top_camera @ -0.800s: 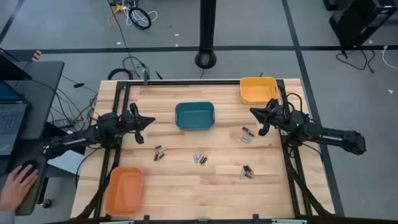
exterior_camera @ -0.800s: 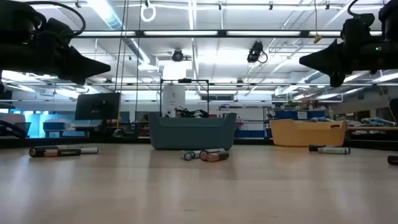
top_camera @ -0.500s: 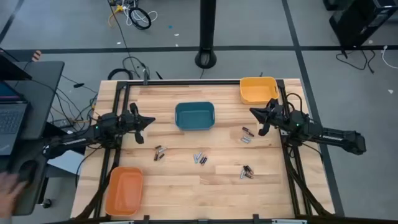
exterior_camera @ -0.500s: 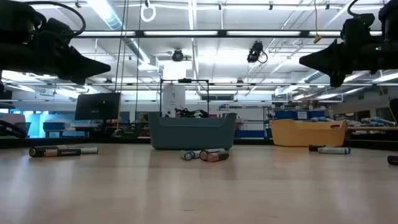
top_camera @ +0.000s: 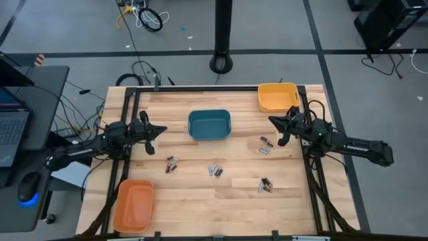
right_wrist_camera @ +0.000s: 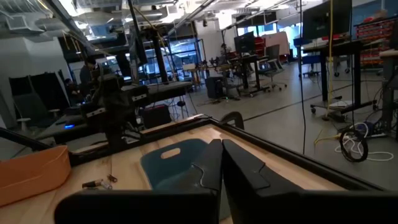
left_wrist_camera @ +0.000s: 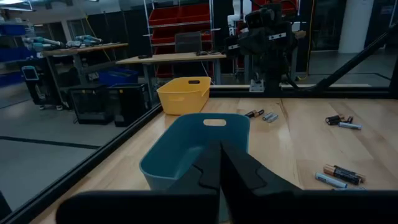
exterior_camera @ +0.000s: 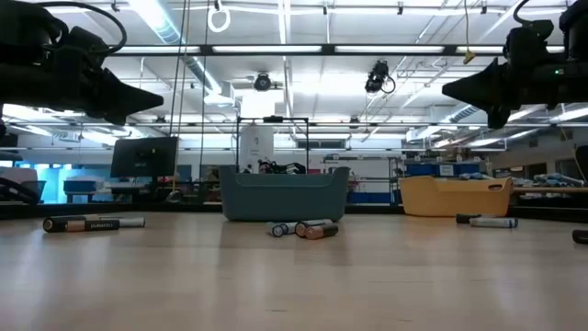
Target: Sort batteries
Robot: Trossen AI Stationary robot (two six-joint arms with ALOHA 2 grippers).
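Teal bin (top_camera: 209, 124), yellow bin (top_camera: 277, 96) and orange bin (top_camera: 133, 204) lay empty, batteries (top_camera: 215, 170) on the table (top_camera: 187, 201), while the left gripper (top_camera: 159, 130) and right gripper (top_camera: 274, 120) hovered closed, holding nothing.

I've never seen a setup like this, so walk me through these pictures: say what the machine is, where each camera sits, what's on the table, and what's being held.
It is a robot with two dark arms at a wooden table. One camera looks straight down, one sits level with the tabletop, and one rides on each wrist. From above, the left gripper and right gripper hover at opposite sides, both shut and holding nothing. On the table stand a teal bin, a yellow bin and an orange bin. Small batteries lie loose in four clusters, none yet in a bin as far as the pictures show.
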